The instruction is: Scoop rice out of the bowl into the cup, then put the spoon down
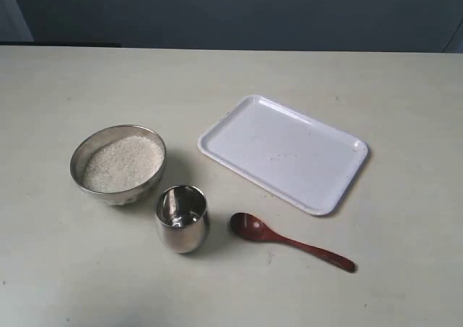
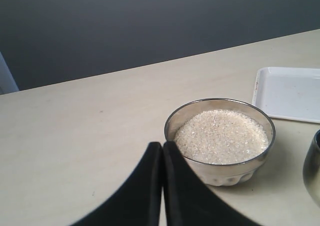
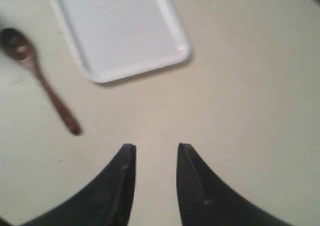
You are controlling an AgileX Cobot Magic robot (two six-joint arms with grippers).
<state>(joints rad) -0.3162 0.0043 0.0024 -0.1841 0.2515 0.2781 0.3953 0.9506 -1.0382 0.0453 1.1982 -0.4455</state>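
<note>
One bowl (image 1: 121,194), one cup (image 1: 182,229), one spoon (image 1: 291,242) and one tray (image 1: 283,153) are counted on the table (image 1: 362,74).
Rice (image 1: 123,163) is heaped in the bowl, the spoon is laid beside the cup; left claw (image 2: 162,151) is pressed together, right claw (image 3: 156,148) is parted, empty.

One counter (image 1: 65,276) carries one bowl (image 1: 123,195), one cup (image 1: 182,230), one spoon (image 1: 289,241) and one white tray (image 1: 283,152). There is one heap of rice (image 1: 123,163). Two tools show: one left tool (image 2: 162,145) and one right tool (image 3: 156,147).
</note>
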